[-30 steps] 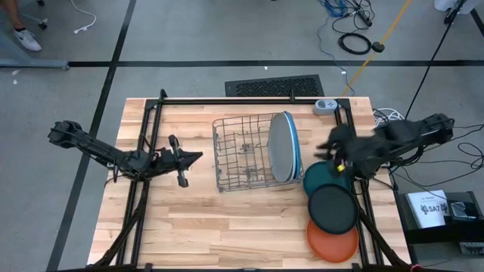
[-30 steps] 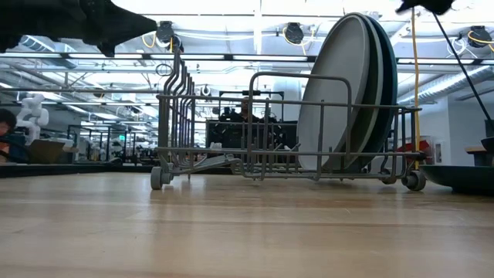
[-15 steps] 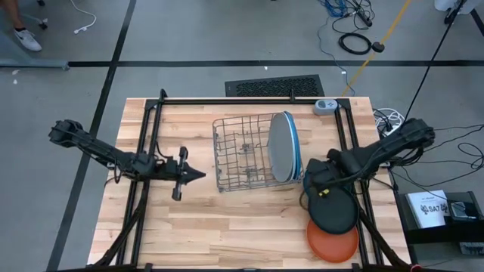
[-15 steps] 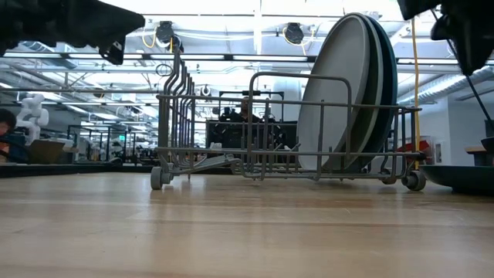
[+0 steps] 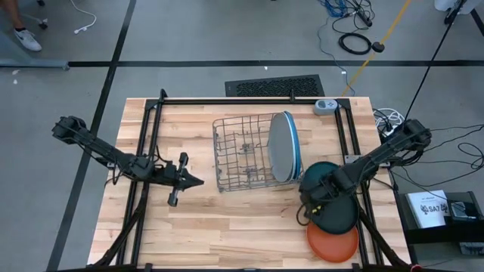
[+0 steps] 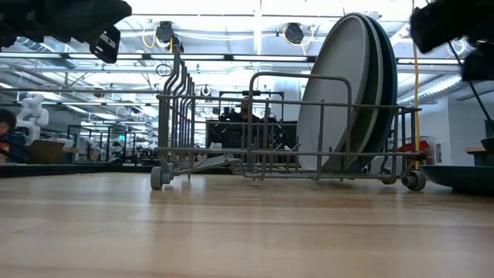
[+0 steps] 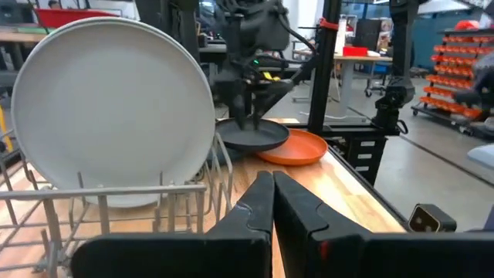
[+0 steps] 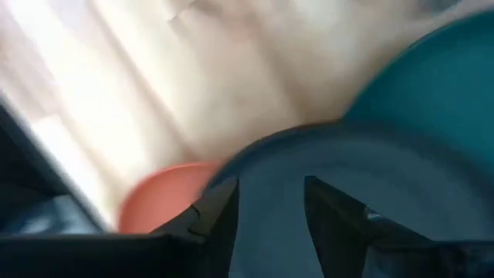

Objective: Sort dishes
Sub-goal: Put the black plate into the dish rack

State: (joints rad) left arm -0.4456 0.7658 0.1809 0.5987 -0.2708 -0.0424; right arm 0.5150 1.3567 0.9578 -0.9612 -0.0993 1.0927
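Black plate (image 5: 333,211) lies right of the rack (image 5: 242,153), the right gripper (image 5: 311,202), fingers spread, over its left rim; a shallow bite could let it slip onto the orange plate (image 5: 333,240). Left gripper (image 5: 195,181), pressed together, waits.

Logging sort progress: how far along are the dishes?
Done: three large plates stand in the wire rack. In hand: the open right gripper is down over the black plate, nothing lifted yet. Left: black, dark teal plate and orange plate. Left gripper waits shut beside the rack.
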